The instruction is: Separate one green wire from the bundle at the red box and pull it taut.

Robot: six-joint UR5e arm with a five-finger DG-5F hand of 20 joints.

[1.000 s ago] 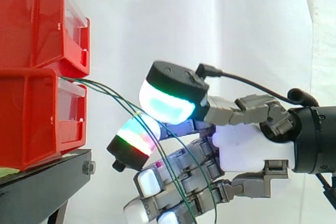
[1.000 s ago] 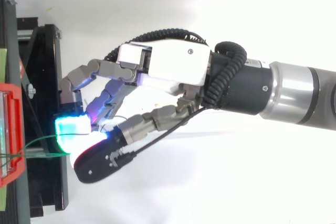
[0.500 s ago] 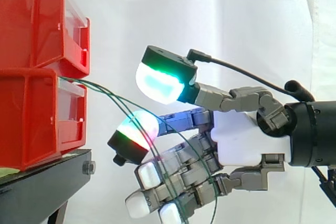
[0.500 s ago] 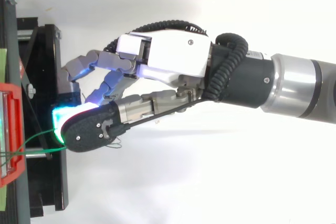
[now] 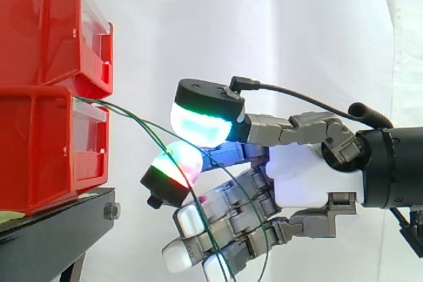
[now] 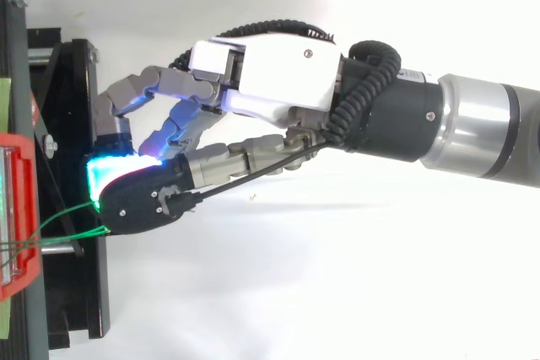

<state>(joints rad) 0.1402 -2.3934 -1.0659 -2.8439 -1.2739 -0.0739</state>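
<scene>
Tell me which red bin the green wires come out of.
The lower bin: the green wires leave at its top front edge, just below the upper bin, and run toward the robot hand.

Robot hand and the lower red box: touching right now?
Apart. The side view shows white curtain between the robot hand and the lower red box; green wires cross that gap.

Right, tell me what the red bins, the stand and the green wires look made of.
Red bins: glossy moulded plastic, going by the sheen along their edges. Stand: black, matte, probably metal; a bolt head shows on its side. Green wires: thin, likely plastic-insulated; they hang in smooth curves.
</scene>
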